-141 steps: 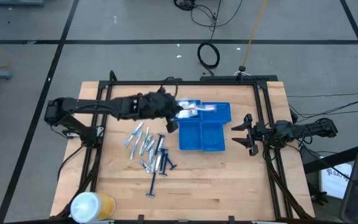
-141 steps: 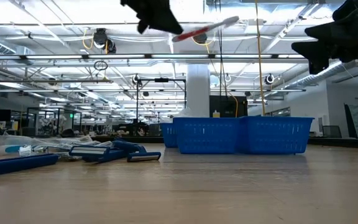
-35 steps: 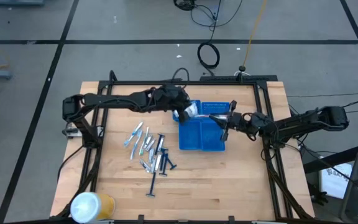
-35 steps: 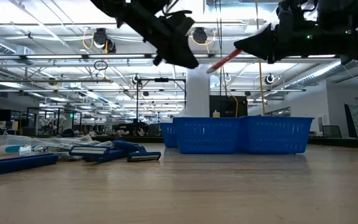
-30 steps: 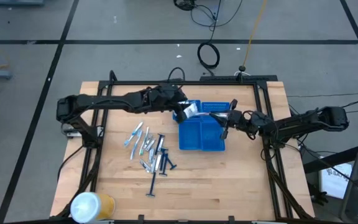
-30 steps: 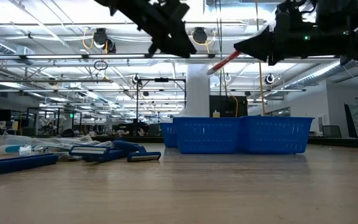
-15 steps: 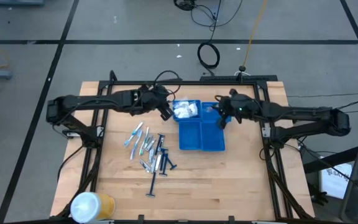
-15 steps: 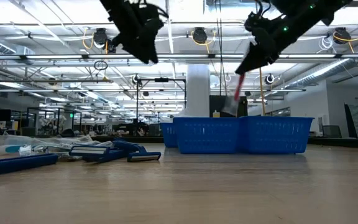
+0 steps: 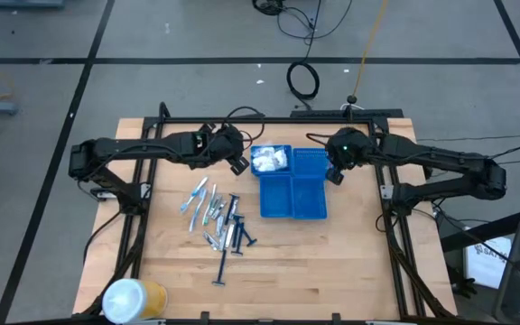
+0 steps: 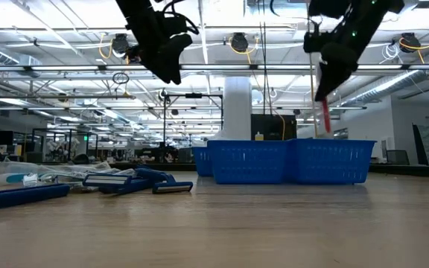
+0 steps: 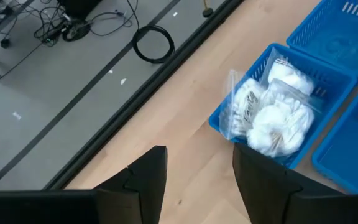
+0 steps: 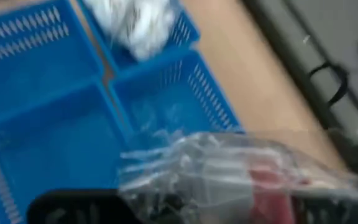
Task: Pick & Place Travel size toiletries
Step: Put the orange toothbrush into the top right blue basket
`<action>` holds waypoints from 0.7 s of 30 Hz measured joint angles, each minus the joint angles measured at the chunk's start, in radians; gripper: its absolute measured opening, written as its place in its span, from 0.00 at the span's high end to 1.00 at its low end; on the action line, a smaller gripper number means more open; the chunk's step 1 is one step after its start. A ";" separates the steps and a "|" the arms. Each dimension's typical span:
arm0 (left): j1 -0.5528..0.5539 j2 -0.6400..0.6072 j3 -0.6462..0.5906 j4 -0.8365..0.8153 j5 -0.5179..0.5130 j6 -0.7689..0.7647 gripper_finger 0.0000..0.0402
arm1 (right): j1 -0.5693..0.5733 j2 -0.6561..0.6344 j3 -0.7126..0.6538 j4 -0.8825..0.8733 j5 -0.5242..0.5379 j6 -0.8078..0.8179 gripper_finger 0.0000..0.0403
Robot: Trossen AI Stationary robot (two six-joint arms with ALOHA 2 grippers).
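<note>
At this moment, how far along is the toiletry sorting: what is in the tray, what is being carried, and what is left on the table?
Done: several white packets lie in one far compartment of the blue tray. In hand: the right tool, shut on a clear-wrapped red item, hangs it over the tray. The left tool is open and empty beside the tray. Left: the pile of razors and tubes on the table, so most of the job remains.

Obscured and indistinct items, blue tray [image 9: 293,199] area

Clear-wrapped item [image 12: 229,168] with a red part in right hand [image 10: 323,95]: blurred, contents unreadable; grip point hidden in the right wrist view. White packets [image 11: 269,115] in the tray's corner compartment: print too small to read. Loose pile [image 9: 217,221] left of the tray: pieces too small to sort individually. Left hand [image 11: 197,180]: both fingertips in view.
</note>
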 joint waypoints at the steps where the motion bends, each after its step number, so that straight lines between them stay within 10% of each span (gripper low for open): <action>1: 0.000 0.000 0.000 0.000 0.000 0.001 0.56 | -0.008 0.005 -0.009 -0.008 -0.006 0.001 0.96; 21: 0.003 0.000 0.000 0.003 0.000 -0.001 0.60 | -0.026 0.192 -0.018 0.090 -0.051 -0.038 0.89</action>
